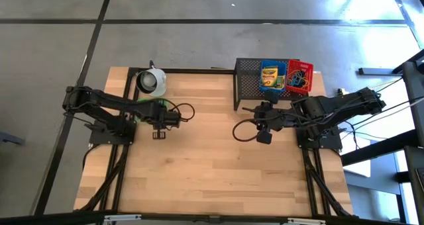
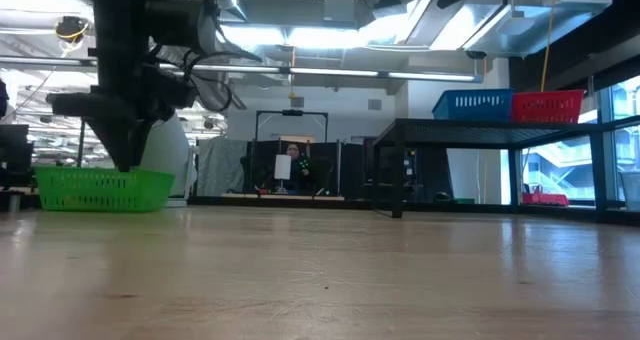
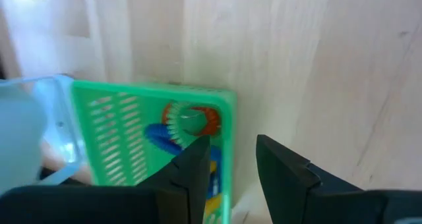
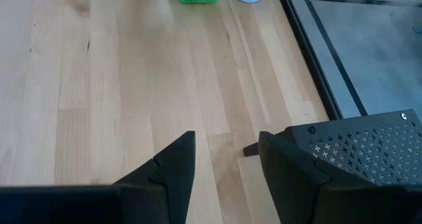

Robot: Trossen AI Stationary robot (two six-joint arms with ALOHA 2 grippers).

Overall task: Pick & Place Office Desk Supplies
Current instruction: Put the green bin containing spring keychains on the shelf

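Left end effector (image 3: 227,165), jaws spread and empty, hovered over the green basket (image 3: 119,128) holding rubber bands (image 3: 191,120) at the tabletop's (image 1: 212,165) 10 o'clock; crayon boxes (image 1: 269,75) sat racked at 1 o'clock, sorting seemingly nearly done.

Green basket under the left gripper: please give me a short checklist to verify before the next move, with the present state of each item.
1. Left gripper open: ok, a gap shows between the fingers.
2. Left gripper lined up on the green basket: ok, one finger is over the inside and one outside its wall.
3. Left gripper empty: ok, nothing shows between its fingers.
4. Basket holds supplies: ok, orange and blue rubber bands lie inside.
5. Right gripper out of the way: ok, open and empty over bare table beside the black rack.
6. White cup clear of the basket: cannot tell.
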